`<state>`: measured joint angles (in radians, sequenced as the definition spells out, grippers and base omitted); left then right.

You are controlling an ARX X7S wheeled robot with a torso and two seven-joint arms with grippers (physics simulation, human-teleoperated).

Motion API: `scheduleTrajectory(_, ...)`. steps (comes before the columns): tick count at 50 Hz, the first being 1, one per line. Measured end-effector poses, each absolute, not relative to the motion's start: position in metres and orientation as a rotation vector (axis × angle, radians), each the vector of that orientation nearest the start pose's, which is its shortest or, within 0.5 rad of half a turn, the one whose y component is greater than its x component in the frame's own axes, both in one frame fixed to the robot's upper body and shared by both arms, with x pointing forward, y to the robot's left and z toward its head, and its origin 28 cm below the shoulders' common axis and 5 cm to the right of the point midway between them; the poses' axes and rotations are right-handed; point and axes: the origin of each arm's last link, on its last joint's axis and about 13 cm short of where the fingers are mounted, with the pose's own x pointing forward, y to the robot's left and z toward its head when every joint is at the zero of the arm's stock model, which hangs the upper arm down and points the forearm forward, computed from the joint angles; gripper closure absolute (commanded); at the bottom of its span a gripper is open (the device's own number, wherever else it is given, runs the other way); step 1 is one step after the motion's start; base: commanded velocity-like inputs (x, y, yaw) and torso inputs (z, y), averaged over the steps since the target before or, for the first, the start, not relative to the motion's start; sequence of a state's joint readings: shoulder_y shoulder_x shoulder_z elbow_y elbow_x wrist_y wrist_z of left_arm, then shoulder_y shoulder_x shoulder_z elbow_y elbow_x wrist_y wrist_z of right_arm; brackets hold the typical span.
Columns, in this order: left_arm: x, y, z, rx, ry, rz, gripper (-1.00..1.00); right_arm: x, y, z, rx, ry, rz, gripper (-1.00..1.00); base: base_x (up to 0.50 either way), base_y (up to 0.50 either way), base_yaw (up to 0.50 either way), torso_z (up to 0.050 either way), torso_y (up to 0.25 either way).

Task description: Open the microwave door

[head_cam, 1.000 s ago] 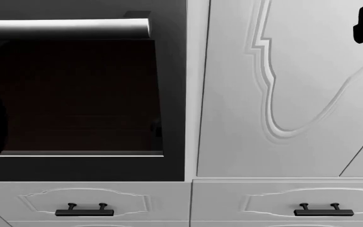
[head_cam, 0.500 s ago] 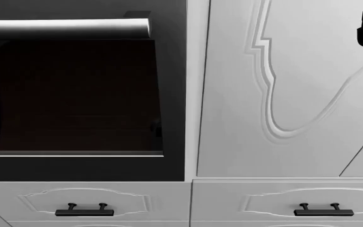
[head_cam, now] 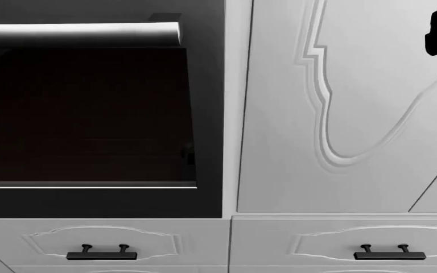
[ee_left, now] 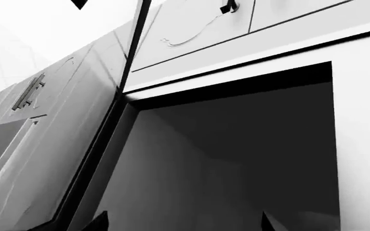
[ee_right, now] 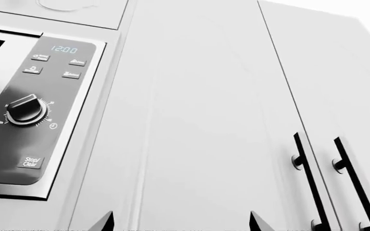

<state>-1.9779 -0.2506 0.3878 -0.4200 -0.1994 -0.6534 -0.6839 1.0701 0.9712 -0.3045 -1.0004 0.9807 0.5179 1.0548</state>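
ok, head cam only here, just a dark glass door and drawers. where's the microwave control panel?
Observer: In the right wrist view. The control panel is there, and its display reads 12:00.
Operator: right gripper holding anything?
Observer: No. The right gripper has its fingertips apart with nothing between them.
Operator: and the left?
Observer: The left gripper, also open, faces a dark open cavity.

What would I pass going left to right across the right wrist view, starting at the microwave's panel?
Control knob → Stop/Clear button → clock display → plain white cabinet panel → first black door handle → second black door handle.
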Motion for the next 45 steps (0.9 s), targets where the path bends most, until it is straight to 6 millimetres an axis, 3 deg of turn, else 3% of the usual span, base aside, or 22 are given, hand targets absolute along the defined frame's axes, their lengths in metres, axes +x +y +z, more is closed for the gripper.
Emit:
scheduleTrajectory(25,0.263,0.28,0.534,0.062,-0.958,0.911,-1.0,0.167,-0.124,0.326,-0.088,-0.984,-0.131,-1.0,0.0,0.0,0.0,0.0,0.0)
scheduleTrajectory(45,0.245,0.327,0.526,0.102,-0.912,1.061,-1.0,0.17,-0.121,0.328,-0.091,-0.985,-0.115,-1.0,0.0,0.0,0.0,0.0,0.0)
